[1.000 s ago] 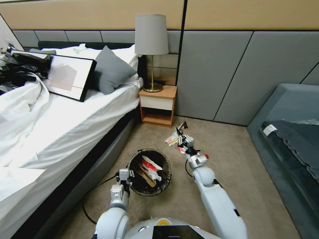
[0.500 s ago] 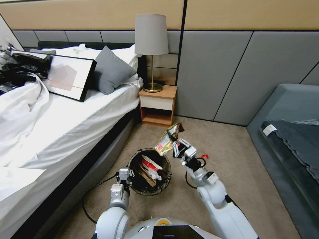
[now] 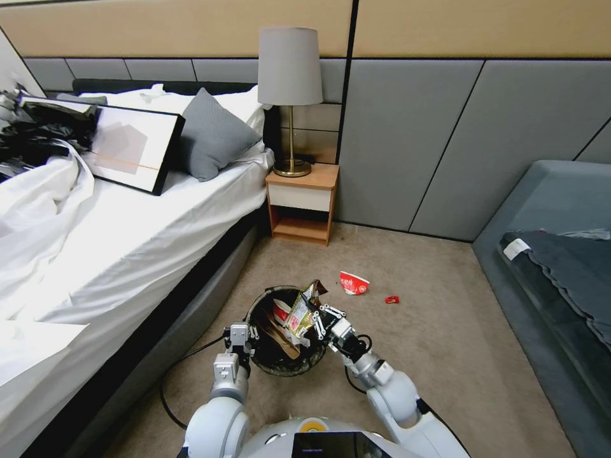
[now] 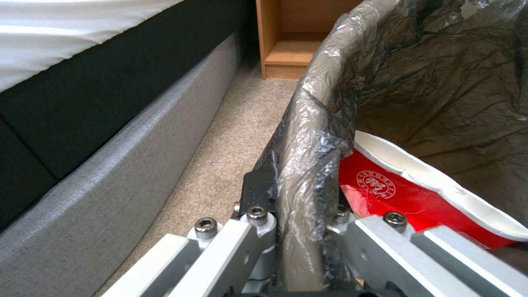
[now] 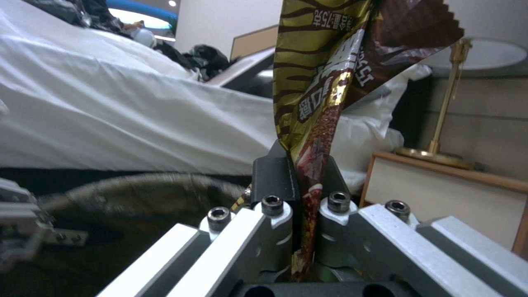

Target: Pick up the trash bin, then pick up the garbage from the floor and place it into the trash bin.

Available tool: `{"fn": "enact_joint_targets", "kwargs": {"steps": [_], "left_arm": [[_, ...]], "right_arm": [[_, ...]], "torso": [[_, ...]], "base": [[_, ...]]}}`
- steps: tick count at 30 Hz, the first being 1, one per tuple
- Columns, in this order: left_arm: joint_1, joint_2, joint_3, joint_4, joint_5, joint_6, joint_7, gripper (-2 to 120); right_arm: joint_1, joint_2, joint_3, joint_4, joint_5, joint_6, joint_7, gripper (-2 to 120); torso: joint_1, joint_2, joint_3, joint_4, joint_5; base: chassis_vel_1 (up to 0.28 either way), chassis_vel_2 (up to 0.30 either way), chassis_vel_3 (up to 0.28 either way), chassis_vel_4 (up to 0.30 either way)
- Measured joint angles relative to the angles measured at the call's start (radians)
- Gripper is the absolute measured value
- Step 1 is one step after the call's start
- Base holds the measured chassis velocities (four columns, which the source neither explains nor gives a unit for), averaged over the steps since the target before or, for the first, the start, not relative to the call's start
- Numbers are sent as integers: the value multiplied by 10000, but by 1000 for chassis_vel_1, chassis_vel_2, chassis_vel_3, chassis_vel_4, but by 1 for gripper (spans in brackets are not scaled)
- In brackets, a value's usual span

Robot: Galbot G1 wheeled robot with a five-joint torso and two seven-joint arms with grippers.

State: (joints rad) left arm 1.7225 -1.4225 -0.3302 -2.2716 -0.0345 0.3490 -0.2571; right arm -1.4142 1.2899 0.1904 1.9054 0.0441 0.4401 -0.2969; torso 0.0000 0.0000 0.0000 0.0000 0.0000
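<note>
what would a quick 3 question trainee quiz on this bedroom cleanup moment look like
1. True or false: the left gripper is clamped on the rim of the trash bin.
2. What does the right gripper hold, and where is it? A) a tissue, beside the nightstand B) a gold-and-brown snack wrapper, over the bin's mouth C) nothing, above the carpet
3. Name the two pieces of litter lying on the carpet.

Key
1. True: in the left wrist view its fingers pinch the lined rim.
2. B
3. The crushed red-and-white cup and a small red scrap.
</note>
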Motion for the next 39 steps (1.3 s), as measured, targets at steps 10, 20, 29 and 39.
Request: {"fn": "enact_joint_targets", "kwargs": {"steps": [10,20,29,39], "left_arm": [[78,-46,160,-73,78,0,0,2],[111,-85,182,-143,115,-7,0,2],[60,-110,192,-140,114,-7,12,2],[0,-80,189,-121,94,-1,22,2]], "right_arm": [[224,187,-338,-894,-24,-80,157,0],[329,331,-708,-1294,-207,-424,338,3],[237,353,-775,-1248,-306,-488,452,40],[206,299,-716,-1151,-307,-517,519,75]], "torso": [[0,0,0,-1,0],[0,0,0,-1,0],[0,0,0,0,0],[0,0,0,0,0]], "base": [[0,0,0,0],[0,0,0,0],[0,0,0,0],[0,0,0,0]]}}
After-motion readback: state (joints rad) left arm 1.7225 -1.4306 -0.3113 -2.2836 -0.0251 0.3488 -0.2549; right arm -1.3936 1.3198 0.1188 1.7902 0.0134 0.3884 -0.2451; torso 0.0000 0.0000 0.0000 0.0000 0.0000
